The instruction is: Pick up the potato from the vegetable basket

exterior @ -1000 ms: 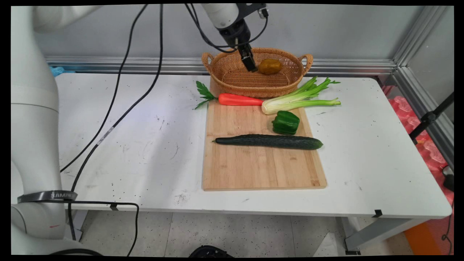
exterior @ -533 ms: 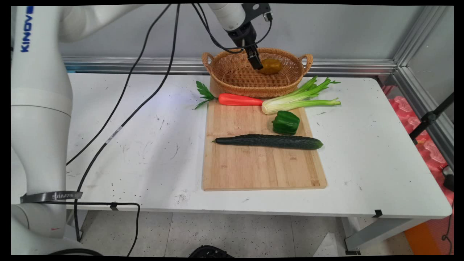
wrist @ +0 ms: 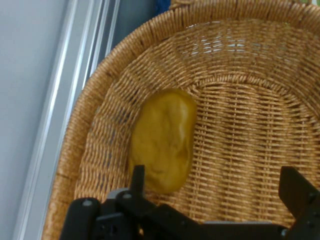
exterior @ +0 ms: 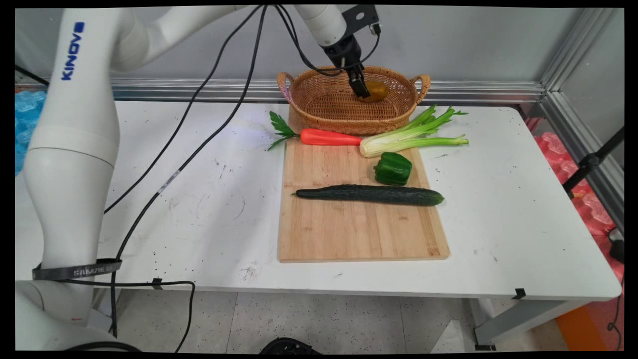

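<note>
White surface (exterior: 209,209) seen from its near side. Nearest the viewer, a wooden cutting board (exterior: 349,234) lies flat, its near half bare. Across its middle a dark green cucumber (exterior: 370,194) lies crosswise, its right tip reaching the board's right edge. Just behind it, toward the right, sits a green bell pepper (exterior: 393,168). At the board's far edge an orange carrot (exterior: 330,137) lies crosswise, its green top (exterior: 279,129) overhanging the surface to the left; to its right a celery stalk (exterior: 411,137) extends off the board, leaves pointing right.

Behind the board, touching its far edge, stands an oval wicker basket (exterior: 319,102) with a handle at each end. A yellow-brown potato (exterior: 377,90) rests inside, toward the far right wall. The black gripper (exterior: 362,89) hangs into the basket from above, just left of the potato and partly overlapping it in the main view.

Hand view — the basket's woven floor and wall (wrist: 240,125) fill most of the frame; the potato (wrist: 164,139) lies near the curved wall. The fingers stand wide apart, one (wrist: 137,179) at the potato's near end, the other (wrist: 299,192) well to the side — nothing is clamped between them.
</note>
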Controlling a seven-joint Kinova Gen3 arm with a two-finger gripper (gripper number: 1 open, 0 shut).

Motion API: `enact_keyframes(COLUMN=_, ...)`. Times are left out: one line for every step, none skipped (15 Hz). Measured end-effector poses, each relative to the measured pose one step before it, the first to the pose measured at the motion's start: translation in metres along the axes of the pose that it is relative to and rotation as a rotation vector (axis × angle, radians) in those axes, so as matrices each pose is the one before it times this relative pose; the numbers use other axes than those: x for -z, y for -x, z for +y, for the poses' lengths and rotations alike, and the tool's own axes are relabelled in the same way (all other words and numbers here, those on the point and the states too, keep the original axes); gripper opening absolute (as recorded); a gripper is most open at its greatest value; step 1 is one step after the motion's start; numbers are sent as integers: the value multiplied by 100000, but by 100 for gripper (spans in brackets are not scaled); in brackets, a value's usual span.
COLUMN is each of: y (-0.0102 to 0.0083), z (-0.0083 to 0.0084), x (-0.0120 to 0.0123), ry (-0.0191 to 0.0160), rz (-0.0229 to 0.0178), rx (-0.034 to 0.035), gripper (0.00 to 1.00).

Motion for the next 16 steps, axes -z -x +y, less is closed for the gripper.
enact_keyframes(y=13, z=-283, x=-421, ry=664, rz=346, rx=-544, gripper=100)
enact_keyframes(y=1, z=-346, x=-474, ry=684, rz=396, rx=-630, gripper=100)
enact_keyframes(y=-40, z=-197, x=-280, ry=397, rz=251, rx=-399, gripper=100)
enact_keyframes(y=11, z=-262, x=-295, ry=417, rz=274, rx=-457, gripper=100)
enact_keyframes(y=29, z=-241, x=-262, ry=407, rz=309, rx=-356, gripper=100)
enact_keyframes(y=10, z=-243, x=-270, ry=432, rz=369, rx=-332, gripper=100)
enact_keyframes(y=4, z=-219, x=-256, ry=471, rz=325, rx=-318, gripper=100)
enact_keyframes(y=51, z=-213, x=-236, ry=456, rz=217, rx=-294, gripper=100)
enact_keyframes(y=55, z=-192, x=-223, ry=438, rz=211, rx=-270, gripper=100)
enact_keyframes(y=75, z=-226, x=-254, ry=506, rz=211, rx=-322, gripper=100)
enact_keyframes(y=89, z=-217, x=-240, ry=450, rz=165, rx=-282, gripper=100)
enact_keyframes(y=81, z=-247, x=-270, ry=445, rz=257, rx=-319, gripper=100)
enact_keyframes(y=76, z=-204, x=-217, ry=345, rz=204, rx=-240, gripper=100)
enact_keyframes(y=108, z=-253, x=-279, ry=367, rz=231, rx=-323, gripper=100)
enact_keyframes(y=92, z=-181, x=-192, ry=230, rz=140, rx=-245, gripper=100)
enact_keyframes(y=86, z=-173, x=-182, ry=177, rz=152, rx=-218, gripper=100)
